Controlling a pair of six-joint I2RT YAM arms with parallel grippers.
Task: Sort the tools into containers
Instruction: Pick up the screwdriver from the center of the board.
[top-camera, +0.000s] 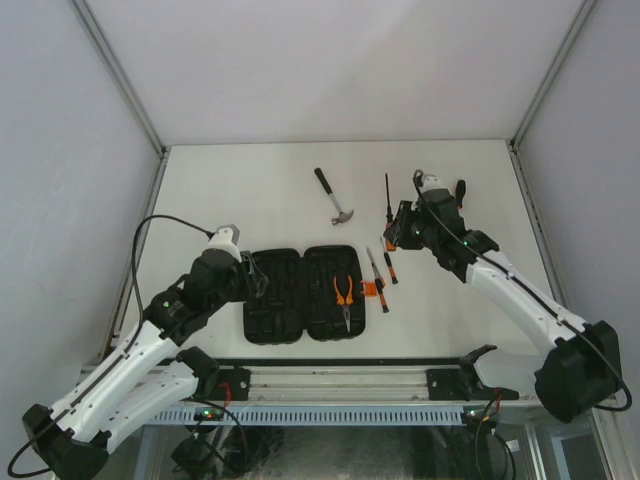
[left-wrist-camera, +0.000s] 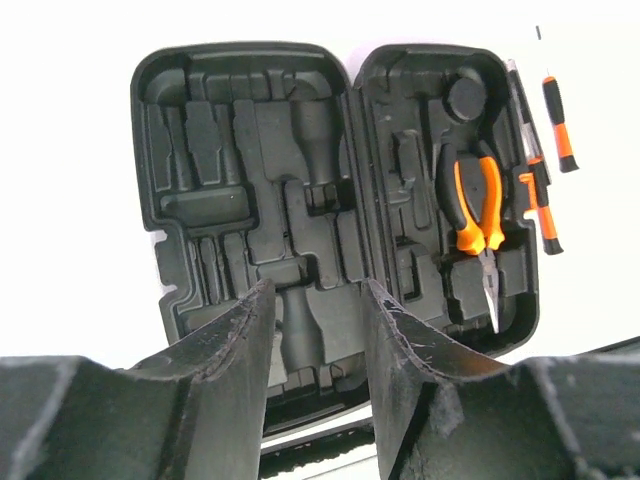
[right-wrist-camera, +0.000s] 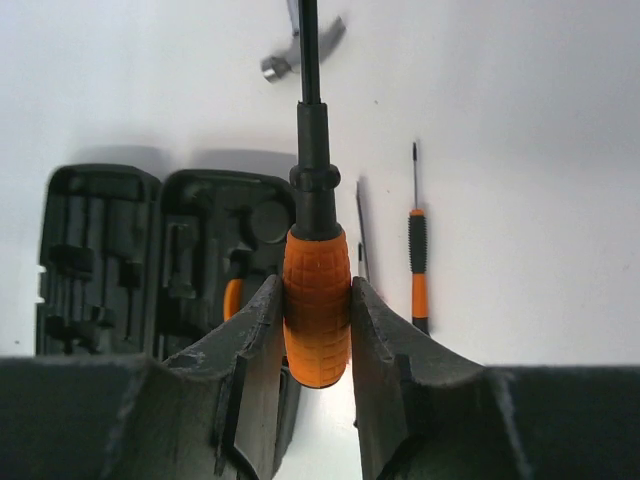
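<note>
Right jaws are clamped on the fat orange grip of the big screwdriver (right-wrist-camera: 312, 150), with the shaft poking straight out past the tips. That's over the worktop (top-camera: 250, 190), off to the right of the case (top-camera: 300, 295). Left jaws are partway open with nothing between them, sitting at the case's left edge. The case lies open flat, with the pliers (left-wrist-camera: 475, 205) seated in its right half. The hammer (top-camera: 335, 197) lies behind the case, and a few slim screwdrivers (top-camera: 390, 268) are just beside its right edge.
</note>
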